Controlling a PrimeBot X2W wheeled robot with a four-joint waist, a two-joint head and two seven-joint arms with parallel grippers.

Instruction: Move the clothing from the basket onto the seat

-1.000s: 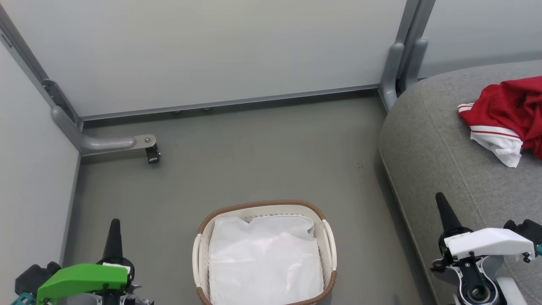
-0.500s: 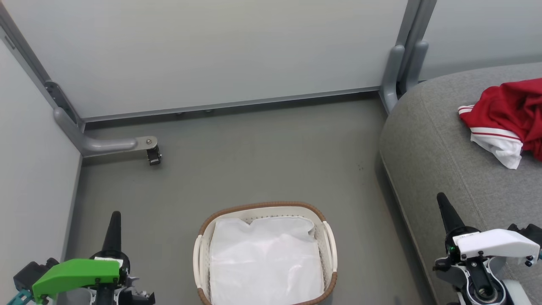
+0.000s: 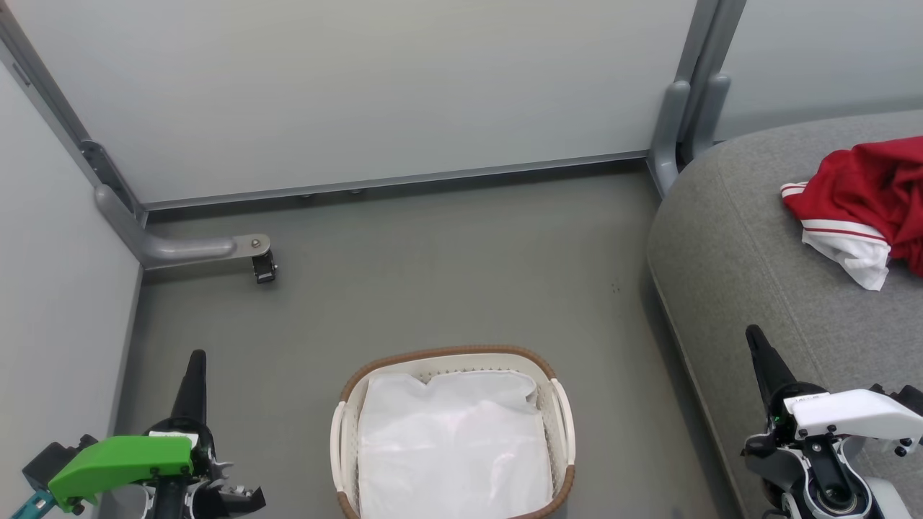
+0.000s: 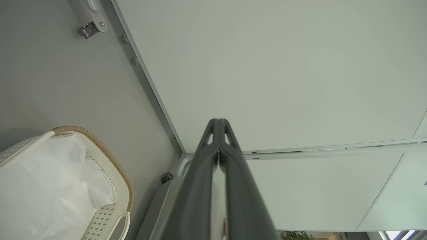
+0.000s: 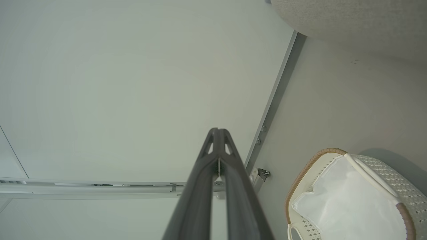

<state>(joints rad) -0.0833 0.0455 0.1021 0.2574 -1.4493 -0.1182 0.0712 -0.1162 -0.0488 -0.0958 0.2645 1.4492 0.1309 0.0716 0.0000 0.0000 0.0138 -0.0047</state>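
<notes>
Little is altered over the last second. The left gripper [image 3: 196, 357] is drawn slightly higher and further left at the bottom of the head view, and the right gripper [image 3: 753, 331] is hardly shifted. The whole scene has slid down a touch, which is put down to the camera and not to the things. On each arm the two long dark fingers are pressed together to a single point, and nothing is held between them; the same is seen in both wrist views.

Just beyond, between the arms, the basket [image 3: 447, 352] is stood on the floor [image 3: 433, 274]. It is an oval of white perforated plastic, edged with a brown woven rim and fitted with side handles. Only the crumpled white liner [image 3: 454, 447] is seen inside it, and no red.

Further off to the right, the clothing [image 3: 872, 187] is heaped on the seat [image 3: 735, 238], a rounded mass of coarse grey fabric. The heap is soft and bright red, with a white panel and striped trim, and is cut off by the picture's edge. The task is therefore judged not yet done.

Farthest back, smooth pale wall panels [image 3: 360, 86] are framed in grey metal.
</notes>
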